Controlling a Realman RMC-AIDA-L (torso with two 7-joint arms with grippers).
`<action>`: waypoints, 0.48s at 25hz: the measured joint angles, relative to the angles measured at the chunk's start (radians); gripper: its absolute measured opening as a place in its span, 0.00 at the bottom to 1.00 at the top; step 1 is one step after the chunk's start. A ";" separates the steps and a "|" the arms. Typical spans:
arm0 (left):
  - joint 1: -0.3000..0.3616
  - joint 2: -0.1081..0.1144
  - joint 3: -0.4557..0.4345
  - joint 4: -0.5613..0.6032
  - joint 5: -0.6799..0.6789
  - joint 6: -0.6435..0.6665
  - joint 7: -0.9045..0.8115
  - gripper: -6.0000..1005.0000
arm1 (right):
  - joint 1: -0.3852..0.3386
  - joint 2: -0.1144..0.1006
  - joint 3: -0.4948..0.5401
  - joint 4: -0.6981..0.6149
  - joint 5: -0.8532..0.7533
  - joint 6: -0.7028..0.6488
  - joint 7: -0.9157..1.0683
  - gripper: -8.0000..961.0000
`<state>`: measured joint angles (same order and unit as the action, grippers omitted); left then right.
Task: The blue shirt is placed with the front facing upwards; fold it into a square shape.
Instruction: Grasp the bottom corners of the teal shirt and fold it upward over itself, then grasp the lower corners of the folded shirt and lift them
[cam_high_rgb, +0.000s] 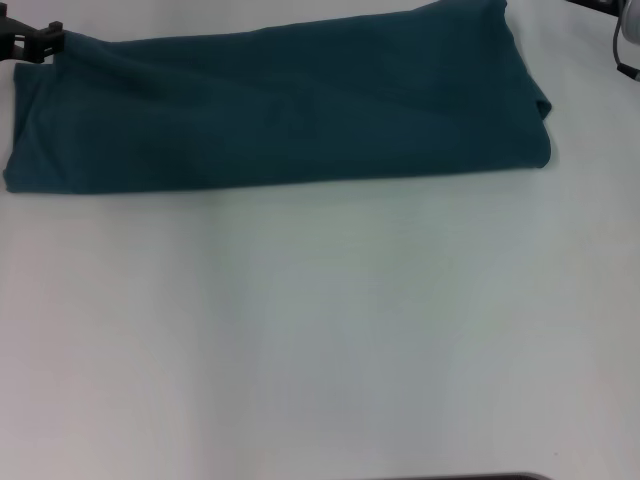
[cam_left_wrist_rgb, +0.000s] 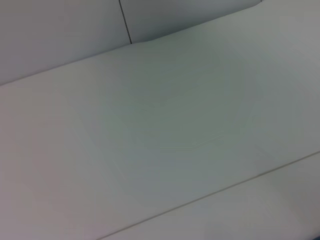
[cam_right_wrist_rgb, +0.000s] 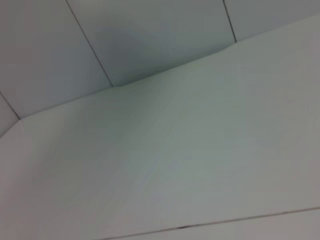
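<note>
The blue shirt (cam_high_rgb: 280, 105) lies across the far part of the white table (cam_high_rgb: 320, 330), folded into a long horizontal band with only plain teal cloth showing. No print is visible. A rounded fold forms its right end, and its left end reaches the table's left side. My left gripper (cam_high_rgb: 32, 42) shows as a black piece at the shirt's far left corner, touching or just over the cloth. A grey part of my right arm (cam_high_rgb: 628, 40) is at the far right edge, apart from the shirt, with its gripper partly out of view. Both wrist views show only white surface.
Bare white tabletop fills the near half of the head view. The left wrist view shows a table edge (cam_left_wrist_rgb: 215, 192) and a seam. The right wrist view shows pale wall panels (cam_right_wrist_rgb: 150, 40) beyond the table.
</note>
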<state>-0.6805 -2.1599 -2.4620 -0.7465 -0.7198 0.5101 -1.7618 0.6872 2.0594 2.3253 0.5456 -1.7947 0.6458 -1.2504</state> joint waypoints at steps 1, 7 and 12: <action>0.002 0.000 0.000 -0.003 0.000 0.001 -0.001 0.66 | -0.001 -0.001 0.000 0.002 0.000 0.001 0.000 0.70; 0.035 -0.003 0.009 -0.061 0.000 0.045 -0.049 0.69 | -0.022 -0.012 -0.002 0.003 0.000 0.050 0.002 0.83; 0.073 -0.009 0.010 -0.136 -0.004 0.146 -0.070 0.69 | -0.061 -0.035 -0.001 0.004 -0.003 0.132 0.019 0.83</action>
<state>-0.6074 -2.1685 -2.4522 -0.8820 -0.7235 0.6558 -1.8317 0.6257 2.0246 2.3245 0.5491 -1.7972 0.7775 -1.2309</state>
